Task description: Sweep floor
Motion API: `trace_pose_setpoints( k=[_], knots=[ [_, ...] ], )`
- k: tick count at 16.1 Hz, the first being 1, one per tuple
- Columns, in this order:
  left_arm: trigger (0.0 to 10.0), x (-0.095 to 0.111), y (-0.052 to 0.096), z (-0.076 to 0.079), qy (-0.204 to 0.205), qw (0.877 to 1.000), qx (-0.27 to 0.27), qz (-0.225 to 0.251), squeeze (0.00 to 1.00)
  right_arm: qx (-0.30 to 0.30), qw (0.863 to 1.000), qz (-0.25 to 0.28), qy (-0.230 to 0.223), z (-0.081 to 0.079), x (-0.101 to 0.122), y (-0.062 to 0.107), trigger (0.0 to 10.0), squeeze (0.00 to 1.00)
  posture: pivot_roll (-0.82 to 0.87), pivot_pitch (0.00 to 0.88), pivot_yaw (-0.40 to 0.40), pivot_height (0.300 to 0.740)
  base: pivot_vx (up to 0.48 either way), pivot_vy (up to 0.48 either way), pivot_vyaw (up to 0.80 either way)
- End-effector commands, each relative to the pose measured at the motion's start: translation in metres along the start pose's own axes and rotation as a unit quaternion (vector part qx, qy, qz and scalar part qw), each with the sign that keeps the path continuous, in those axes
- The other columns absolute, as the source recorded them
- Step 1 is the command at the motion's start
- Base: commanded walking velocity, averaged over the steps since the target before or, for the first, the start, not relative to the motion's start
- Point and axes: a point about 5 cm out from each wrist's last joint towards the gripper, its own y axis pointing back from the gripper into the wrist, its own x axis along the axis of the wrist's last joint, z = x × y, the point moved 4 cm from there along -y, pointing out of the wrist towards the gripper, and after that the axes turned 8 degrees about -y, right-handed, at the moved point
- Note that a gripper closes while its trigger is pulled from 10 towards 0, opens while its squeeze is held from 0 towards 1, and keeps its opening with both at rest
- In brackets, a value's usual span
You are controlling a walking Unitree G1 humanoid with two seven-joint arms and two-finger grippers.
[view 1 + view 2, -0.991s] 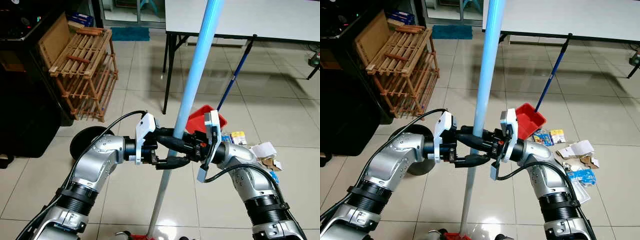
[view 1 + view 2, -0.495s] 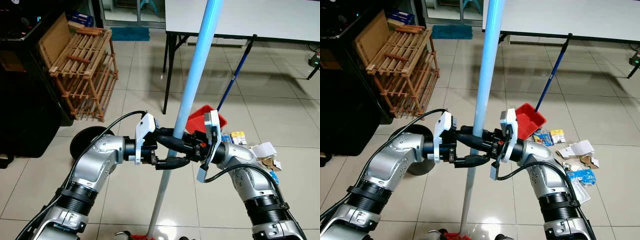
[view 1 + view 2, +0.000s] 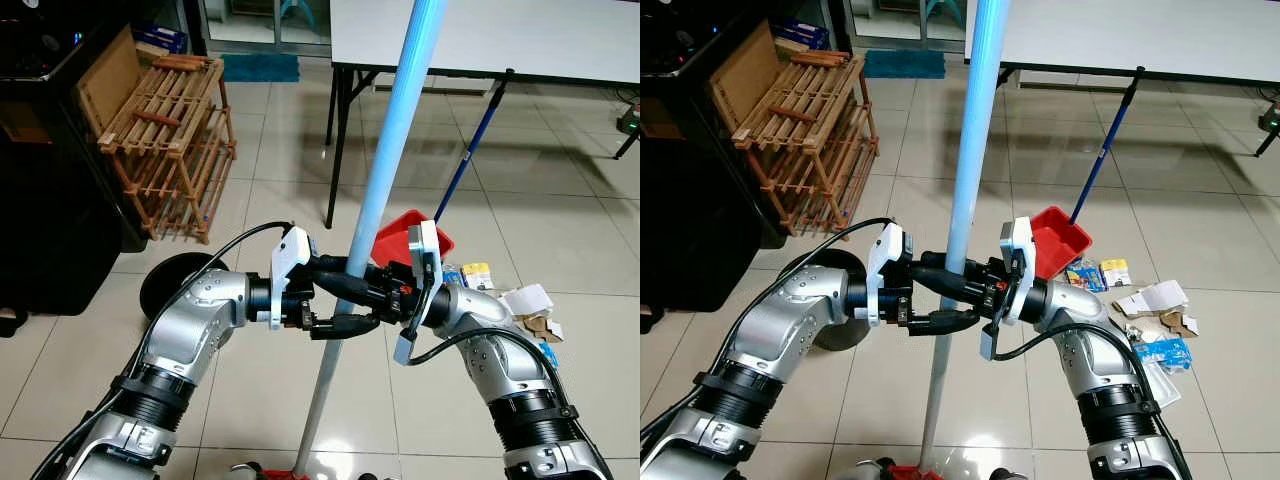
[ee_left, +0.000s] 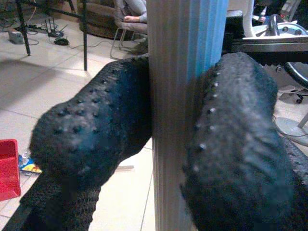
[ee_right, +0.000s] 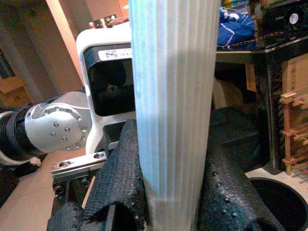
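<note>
A light-blue broom handle (image 3: pixel 385 170) stands nearly upright in front of me, its lower part silver, with a bit of the red broom head (image 3: pixel 290 474) at the bottom edge. My left gripper (image 3: pixel 345 305) and right gripper (image 3: pixel 362 282) meet at the pole at mid height, each shut on it from its own side. In the left wrist view the black fingers (image 4: pixel 96 134) press both sides of the handle (image 4: pixel 185 96). The right wrist view has the handle (image 5: pixel 173 96) clamped between its pads (image 5: pixel 122 178). Litter (image 3: pixel 500 295) lies on the tiles to the right.
A red dustpan (image 3: pixel 415 235) with a long blue handle (image 3: pixel 470 160) leans by the white table (image 3: pixel 500 35). A wooden rack (image 3: pixel 165 140) and a dark cabinet (image 3: pixel 50 200) stand at the left, with a black round base (image 3: pixel 170 280) beside my left arm.
</note>
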Motion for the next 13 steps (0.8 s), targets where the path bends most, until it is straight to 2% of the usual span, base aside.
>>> trace_pose_setpoints(
  k=[1,12,13],
  knots=[
    [10.0,0.0046,-0.0005,0.0027,-0.001,1.0,-0.014,0.009,1.0,0.012,1.0,0.012,-0.011,-0.0041,0.0,-0.0014,10.0,0.0,0.06,0.167,-0.046,0.74,0.0,0.0,0.0],
    [10.0,0.0062,0.0001,0.0031,-0.006,1.0,-0.015,0.014,1.0,0.013,1.0,0.008,-0.01,-0.0036,-0.0008,-0.0014,10.0,0.0,0.06,0.164,-0.049,0.74,0.0,0.0,0.0],
    [10.0,0.0027,-0.0008,0.0066,-0.013,1.0,-0.026,0.003,0.0,0.012,1.0,0.007,-0.01,-0.0033,-0.001,-0.0013,10.0,0.0,0.06,0.164,-0.049,0.74,0.0,0.0,0.0]
  ],
)
